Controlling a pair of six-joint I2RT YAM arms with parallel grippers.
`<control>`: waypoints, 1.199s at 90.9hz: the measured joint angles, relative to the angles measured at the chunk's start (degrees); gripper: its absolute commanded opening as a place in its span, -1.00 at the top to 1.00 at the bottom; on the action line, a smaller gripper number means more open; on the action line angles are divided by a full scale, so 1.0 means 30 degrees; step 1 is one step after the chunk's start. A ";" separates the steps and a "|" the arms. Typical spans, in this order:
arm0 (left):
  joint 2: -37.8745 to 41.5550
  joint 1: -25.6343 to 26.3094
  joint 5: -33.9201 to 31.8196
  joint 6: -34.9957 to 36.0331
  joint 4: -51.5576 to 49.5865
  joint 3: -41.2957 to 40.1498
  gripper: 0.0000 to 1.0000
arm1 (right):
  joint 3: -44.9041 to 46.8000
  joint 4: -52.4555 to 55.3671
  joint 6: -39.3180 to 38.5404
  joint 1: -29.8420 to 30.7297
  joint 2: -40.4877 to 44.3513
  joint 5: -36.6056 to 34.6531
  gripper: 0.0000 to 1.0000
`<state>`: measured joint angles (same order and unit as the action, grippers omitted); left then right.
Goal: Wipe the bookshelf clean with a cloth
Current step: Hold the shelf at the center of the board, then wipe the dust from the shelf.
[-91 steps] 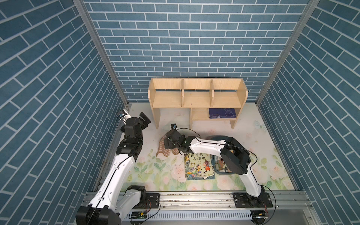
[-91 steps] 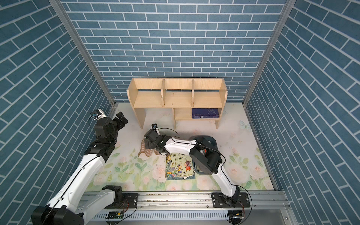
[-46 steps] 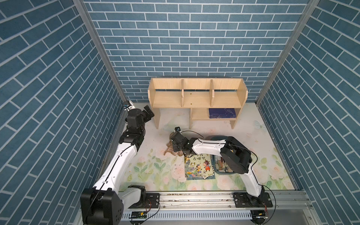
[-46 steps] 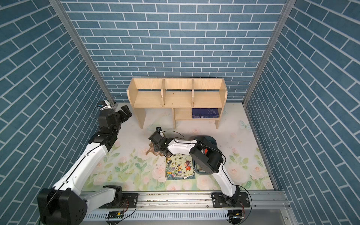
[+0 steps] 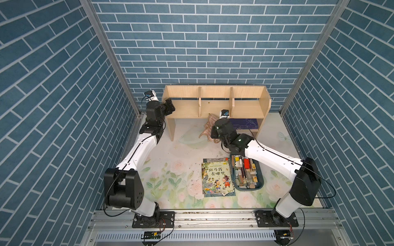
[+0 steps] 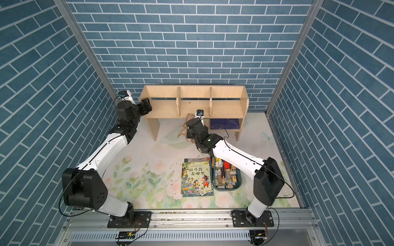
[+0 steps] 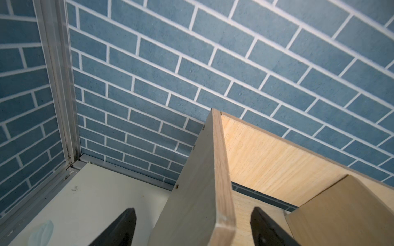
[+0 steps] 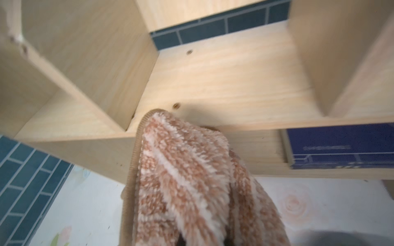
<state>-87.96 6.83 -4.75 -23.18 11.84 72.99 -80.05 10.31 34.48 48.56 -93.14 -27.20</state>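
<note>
Right gripper is clamping fully down on the cloth, pinching a bunched fold while the rest is hanging loose below.

Cloth position: it is being held at the front edge of the middle compartment of the bookshelf. In the right wrist view its upper fold is lying over the front lip of that compartment's floor, though firm contact cannot be confirmed.

Left gripper is standing wide apart astride the bookshelf's left side panel, one finger on each side, gripping nothing.

Progress: the cloth is already off the mat and at the shelf. On this evidence, wiping is only starting. The three upper compartments, both dividers, the side panels and the lower shelf are all remaining.

Legible markings:
- The picture book, lying flat on the mat, is showing the title 斑马线在哪里 in large characters. The line above it is too small to read.
- The dark blue book on the lower shelf is carrying a pale printed line, blurred beyond reading.
- The tray of stationery beside the picture book is showing no readable label.
- No maker's name is showing on either arm.
</note>
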 measured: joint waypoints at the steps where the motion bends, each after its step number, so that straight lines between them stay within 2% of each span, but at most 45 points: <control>1: -0.0022 0.0015 0.0029 0.0044 0.0029 -0.0051 -0.55 | 0.0000 -0.0015 -0.0007 -0.0102 0.0044 0.0007 1.00; 15: 0.0007 0.0102 0.0182 0.0372 0.0954 -0.1137 -0.42 | -0.1137 -0.0073 -0.0430 -0.1005 -0.0911 0.0284 1.00; 32: 0.0029 0.0109 0.0364 0.0561 0.1392 -0.1734 -0.31 | -0.3548 -0.0423 -0.0663 -0.0277 -0.4146 0.1224 1.00; 49: 0.0036 0.0109 0.0393 0.0816 0.1880 -0.1734 -0.05 | -0.3089 -0.0590 -0.0656 0.0233 -0.5020 0.1523 1.00; 61: 0.0036 0.0109 0.0262 0.0852 0.1967 -0.1741 0.09 | -0.0109 -0.0809 -0.0641 -0.0918 -0.3330 0.1654 1.00; 79: 0.0029 0.0109 -0.0087 0.0896 0.1953 -0.1741 0.31 | 0.4189 -0.0568 -0.0590 -0.4561 0.1588 0.1406 1.00; 96: 0.0029 0.0109 -0.0240 0.1275 0.1931 -0.1741 0.50 | 0.5085 -0.0510 -0.0656 -0.7949 0.4976 0.1173 1.00; 109: 0.0029 0.0109 -0.0248 0.2113 0.1909 -0.1741 0.59 | 0.5078 -0.0532 -0.1166 -0.8706 0.5195 0.1224 1.00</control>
<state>-87.88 7.16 -5.50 -16.84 17.56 67.77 -64.82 8.71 30.98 22.44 -77.56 -23.53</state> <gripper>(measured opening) 0.253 0.081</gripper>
